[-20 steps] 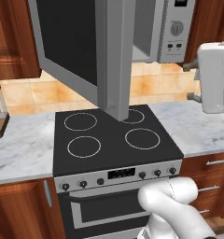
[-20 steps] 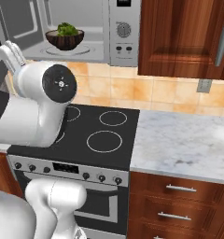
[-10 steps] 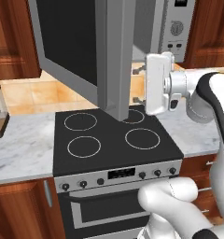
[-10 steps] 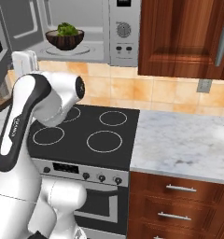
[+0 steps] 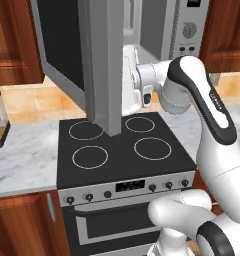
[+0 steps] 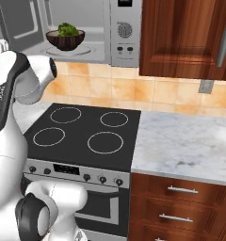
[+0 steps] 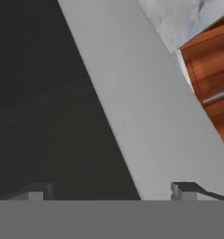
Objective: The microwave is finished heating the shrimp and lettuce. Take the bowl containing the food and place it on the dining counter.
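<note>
Bowl: the dark brown bowl [image 6: 65,39] sits inside the open microwave [image 6: 93,30], on the floor of the cavity, above the stove [image 6: 82,134] and behind its back burners.
Contents: a green clump of lettuce [image 6: 67,29] rises over the rim — the shrimp are too small to make out from here.
Door: the microwave door [image 5: 99,60] stands swung out toward the robot, its grey edge hanging over the burners in the left base view.
Key relation: the bowl lies deeper in the cavity than the hand, up and behind the open door — the hand [image 7: 112,190] faces the door's inner side at close range, dark glass on one side of its view and the grey frame on the other, so by my reading it is turned away from the bowl and must swing round toward the opening.
Arm pose: the forearm rises steeply to microwave height, elbow low near the robot's base, wrist tucked just beside the door edge.
Hand: the fingertips [image 7: 186,188] stand far apart, nothing between them.
Step, as judged: the reach has not yet entered the cavity; the bowl is untouched.
Destination: the dining counter — not among the tables seen here; the marble table [image 6: 185,143] to the right of the stove sits on the drawer cabinets.
</note>
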Controlling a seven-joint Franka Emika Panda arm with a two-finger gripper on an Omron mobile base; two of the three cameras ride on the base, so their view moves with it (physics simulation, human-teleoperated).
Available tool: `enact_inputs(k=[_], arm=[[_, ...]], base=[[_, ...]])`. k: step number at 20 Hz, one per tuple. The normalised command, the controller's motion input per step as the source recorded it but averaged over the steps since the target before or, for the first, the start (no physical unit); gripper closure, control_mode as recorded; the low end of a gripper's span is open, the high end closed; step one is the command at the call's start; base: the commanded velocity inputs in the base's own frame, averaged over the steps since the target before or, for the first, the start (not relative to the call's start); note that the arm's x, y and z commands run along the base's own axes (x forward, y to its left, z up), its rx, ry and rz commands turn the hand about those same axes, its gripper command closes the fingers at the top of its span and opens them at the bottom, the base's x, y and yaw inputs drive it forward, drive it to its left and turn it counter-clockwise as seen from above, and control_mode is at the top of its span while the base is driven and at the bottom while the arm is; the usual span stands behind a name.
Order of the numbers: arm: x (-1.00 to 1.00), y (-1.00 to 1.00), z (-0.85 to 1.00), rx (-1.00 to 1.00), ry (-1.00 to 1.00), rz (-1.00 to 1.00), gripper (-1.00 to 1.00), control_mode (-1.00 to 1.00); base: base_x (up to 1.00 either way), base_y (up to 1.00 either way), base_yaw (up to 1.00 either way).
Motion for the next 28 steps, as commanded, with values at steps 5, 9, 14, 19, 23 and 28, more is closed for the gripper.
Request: enact_inputs(k=[5,9,14,19,23,28], arm=[[0.00,0.84,-0.03,-0.06,0.03,0.00,-1.00,-1.00],[0.12,-0.66,0.09,-0.05,-0.01,-0.03,-1.00,-1.00],[0.45,-1.00,0.37,-0.20,-0.09,-0.15,-1.00,-1.00],[0.55,-1.00,0.38,-0.29,-0.14,-0.15,-1.00,-1.00],[0.88,-1.00,0.13,-0.23,-0.18,-0.09,-1.00,-1.00],[1.00,-0.62,-0.20,-0.02,-0.20,-0.07,-1.00,-1.00]], base=[[0.00,0.00,0.00],[0.00,0.00,0.00],[0.00,0.00,0.00],[0.00,0.00,0.00],[0.00,0.00,0.00],[0.00,0.00,0.00]])
